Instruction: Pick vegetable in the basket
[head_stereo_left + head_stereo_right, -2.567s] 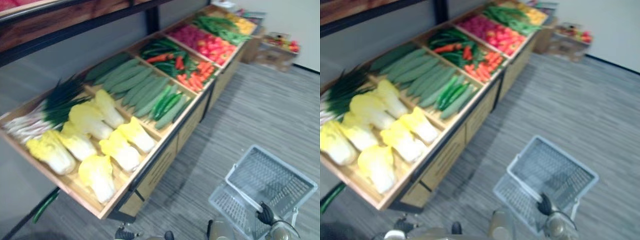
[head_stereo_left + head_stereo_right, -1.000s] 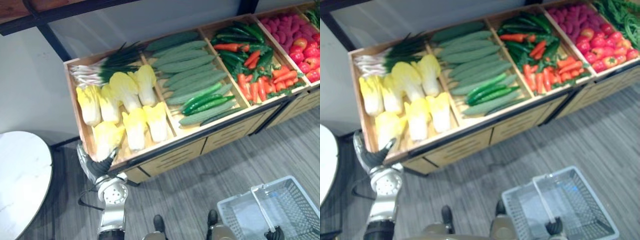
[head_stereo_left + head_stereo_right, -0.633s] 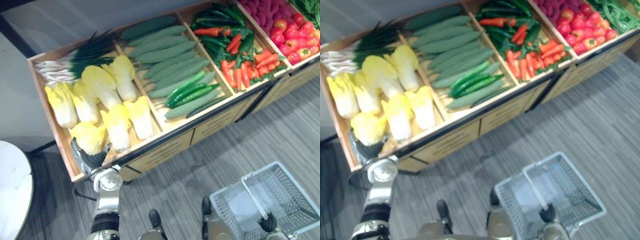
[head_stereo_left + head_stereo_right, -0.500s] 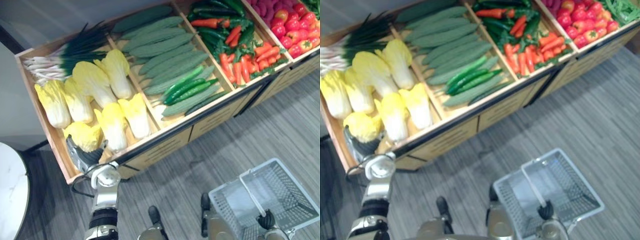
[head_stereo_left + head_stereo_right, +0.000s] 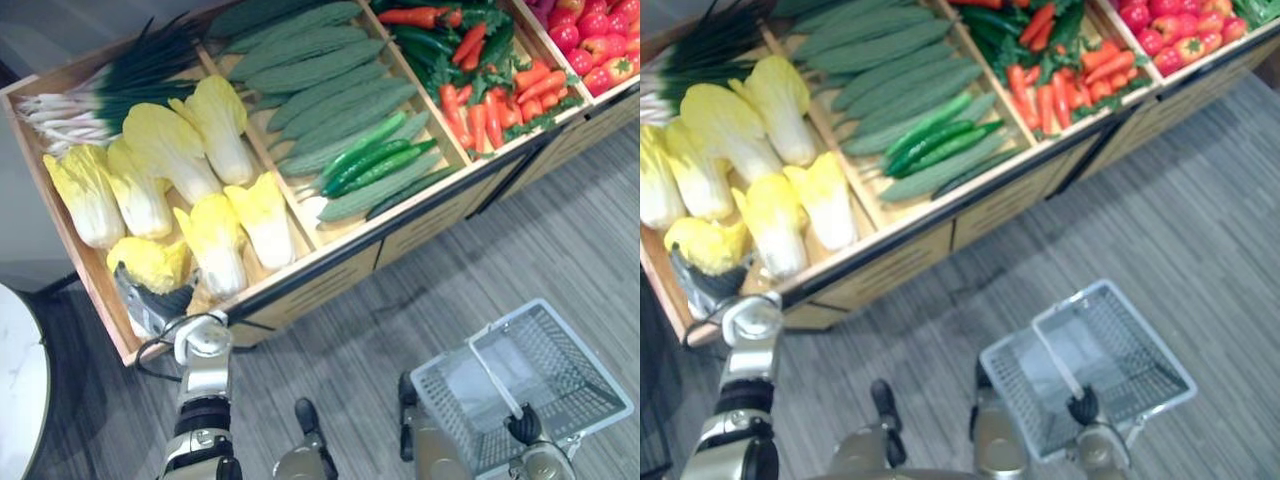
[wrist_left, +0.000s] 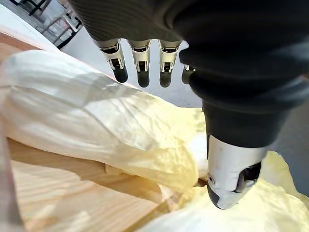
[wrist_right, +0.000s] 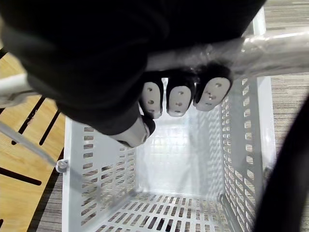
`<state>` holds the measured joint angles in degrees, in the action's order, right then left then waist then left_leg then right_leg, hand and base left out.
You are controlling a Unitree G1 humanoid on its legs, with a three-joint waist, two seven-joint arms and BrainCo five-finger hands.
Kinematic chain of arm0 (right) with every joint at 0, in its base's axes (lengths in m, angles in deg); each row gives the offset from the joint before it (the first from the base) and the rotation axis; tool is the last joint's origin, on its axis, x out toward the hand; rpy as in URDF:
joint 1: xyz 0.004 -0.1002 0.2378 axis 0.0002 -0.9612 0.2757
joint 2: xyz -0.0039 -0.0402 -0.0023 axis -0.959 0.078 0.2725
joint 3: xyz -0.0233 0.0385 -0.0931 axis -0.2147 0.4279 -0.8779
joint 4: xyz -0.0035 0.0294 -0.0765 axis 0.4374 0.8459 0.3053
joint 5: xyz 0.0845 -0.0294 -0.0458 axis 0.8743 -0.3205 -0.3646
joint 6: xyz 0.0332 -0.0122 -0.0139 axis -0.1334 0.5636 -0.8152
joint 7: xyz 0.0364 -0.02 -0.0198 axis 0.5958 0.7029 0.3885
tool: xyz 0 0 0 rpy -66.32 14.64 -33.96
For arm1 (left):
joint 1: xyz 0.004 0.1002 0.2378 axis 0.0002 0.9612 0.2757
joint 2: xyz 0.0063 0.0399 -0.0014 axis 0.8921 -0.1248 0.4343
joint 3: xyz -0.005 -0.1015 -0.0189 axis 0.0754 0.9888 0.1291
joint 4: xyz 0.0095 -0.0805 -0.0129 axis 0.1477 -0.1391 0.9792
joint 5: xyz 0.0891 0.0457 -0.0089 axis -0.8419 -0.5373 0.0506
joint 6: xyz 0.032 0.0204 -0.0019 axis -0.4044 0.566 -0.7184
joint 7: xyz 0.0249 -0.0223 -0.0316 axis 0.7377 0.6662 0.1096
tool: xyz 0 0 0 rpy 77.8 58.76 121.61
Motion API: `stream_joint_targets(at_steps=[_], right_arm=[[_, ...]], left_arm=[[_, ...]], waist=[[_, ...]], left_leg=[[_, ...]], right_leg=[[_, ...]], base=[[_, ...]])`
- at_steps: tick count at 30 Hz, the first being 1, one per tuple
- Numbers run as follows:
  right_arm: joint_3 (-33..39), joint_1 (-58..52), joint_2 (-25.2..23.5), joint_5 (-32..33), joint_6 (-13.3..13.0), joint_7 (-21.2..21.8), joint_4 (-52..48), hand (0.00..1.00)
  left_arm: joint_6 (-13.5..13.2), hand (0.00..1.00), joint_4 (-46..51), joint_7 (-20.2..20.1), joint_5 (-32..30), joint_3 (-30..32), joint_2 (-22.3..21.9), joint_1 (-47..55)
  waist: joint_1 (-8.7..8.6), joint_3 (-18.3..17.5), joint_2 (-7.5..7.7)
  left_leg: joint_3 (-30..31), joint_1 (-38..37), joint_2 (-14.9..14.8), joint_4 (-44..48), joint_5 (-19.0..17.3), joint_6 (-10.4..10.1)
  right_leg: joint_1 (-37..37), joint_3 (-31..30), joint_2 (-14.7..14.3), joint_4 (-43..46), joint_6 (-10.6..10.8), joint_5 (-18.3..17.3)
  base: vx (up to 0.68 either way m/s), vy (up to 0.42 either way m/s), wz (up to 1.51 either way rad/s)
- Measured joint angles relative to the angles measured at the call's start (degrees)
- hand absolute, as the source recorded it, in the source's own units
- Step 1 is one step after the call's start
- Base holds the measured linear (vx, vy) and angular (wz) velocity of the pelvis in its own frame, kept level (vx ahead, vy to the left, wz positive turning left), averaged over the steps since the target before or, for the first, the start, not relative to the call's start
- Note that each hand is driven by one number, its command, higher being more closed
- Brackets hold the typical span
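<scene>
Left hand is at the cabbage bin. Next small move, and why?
Probably curl the left hand round the nearest napa cabbage: its fingers are straight over the leaves, thumb apart, gripping nothing. The basket hanging from the right hand is empty.

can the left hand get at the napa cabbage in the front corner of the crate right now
Probably yes: the left hand sits at that corner, its fingers open above the cabbage and its thumb beside it, with nothing between them.

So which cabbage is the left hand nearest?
The front-corner cabbage, right at the left hand's open fingers; the other cabbages lie further back.
</scene>
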<state>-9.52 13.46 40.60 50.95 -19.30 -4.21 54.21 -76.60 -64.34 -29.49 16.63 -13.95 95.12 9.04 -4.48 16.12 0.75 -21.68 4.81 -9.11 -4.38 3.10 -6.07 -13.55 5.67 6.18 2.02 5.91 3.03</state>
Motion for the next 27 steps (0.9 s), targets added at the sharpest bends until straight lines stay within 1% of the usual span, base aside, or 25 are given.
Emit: stream_joint_targets(at_steps=[5,10,15,22,25,27], right_arm=[[-0.31,0.40,0.00,-0.02,-0.01,-0.11,0.01,1.00],[-0.69,0.52,0.00,-0.06,-0.01,-0.40,0.04,1.00],[-1.51,0.69,-0.01,-0.06,-0.25,-1.10,0.48,1.00],[-2.06,0.91,-0.02,-0.08,-0.34,-1.35,0.52,1.00],[-2.18,1.48,-0.02,-0.09,-0.35,-1.72,0.51,1.00],[-2.38,1.93,-0.02,-0.09,-0.35,-1.94,0.55,1.00]], left_arm=[[0.08,0.00,-0.76,1.19,0.07,0.40,-0.01,0.00],[0.08,0.00,-0.77,1.21,0.07,1.90,-0.01,0.03],[0.19,0.00,-0.93,1.22,0.11,1.94,0.01,0.03],[0.67,0.00,-4.21,1.21,0.13,2.42,1.39,-0.04],[0.77,0.00,-4.56,1.21,0.13,2.93,2.36,-0.71],[1.25,0.00,-6.83,1.19,0.16,3.03,3.19,-1.49]], waist=[[0.02,0.22,0.01],[0.05,0.26,0.06],[0.06,0.64,0.42],[0.09,1.28,0.45],[0.14,2.19,0.48],[0.17,2.72,0.47]], left_leg=[[0.01,0.00,-0.02,-0.01,0.00,0.00],[0.03,0.00,-0.02,-0.01,0.00,0.00],[0.07,0.00,-0.02,-0.01,0.00,0.00],[-0.13,0.11,-0.08,-0.01,-0.01,-0.02],[-0.20,0.13,-0.10,-0.01,-0.01,-0.02],[-0.41,0.24,-0.10,-0.01,-0.01,-0.02]], right_leg=[[0.00,0.02,-0.06,-0.06,-0.13,0.39],[0.01,0.03,-0.06,-0.05,-0.14,0.40],[0.00,0.00,-0.05,-0.01,-0.14,0.40],[-0.25,-0.24,-0.16,0.00,-0.14,0.40],[-0.32,-0.33,-0.21,0.00,-0.14,0.40],[-0.57,-0.62,-0.24,0.05,-0.14,0.40]], base=[[0.03,-0.003,-0.01],[0.02,-0.003,0.00],[0.00,0.000,0.00],[0.02,-0.002,-0.01],[0.00,0.000,0.00],[0.00,0.000,-0.04]])
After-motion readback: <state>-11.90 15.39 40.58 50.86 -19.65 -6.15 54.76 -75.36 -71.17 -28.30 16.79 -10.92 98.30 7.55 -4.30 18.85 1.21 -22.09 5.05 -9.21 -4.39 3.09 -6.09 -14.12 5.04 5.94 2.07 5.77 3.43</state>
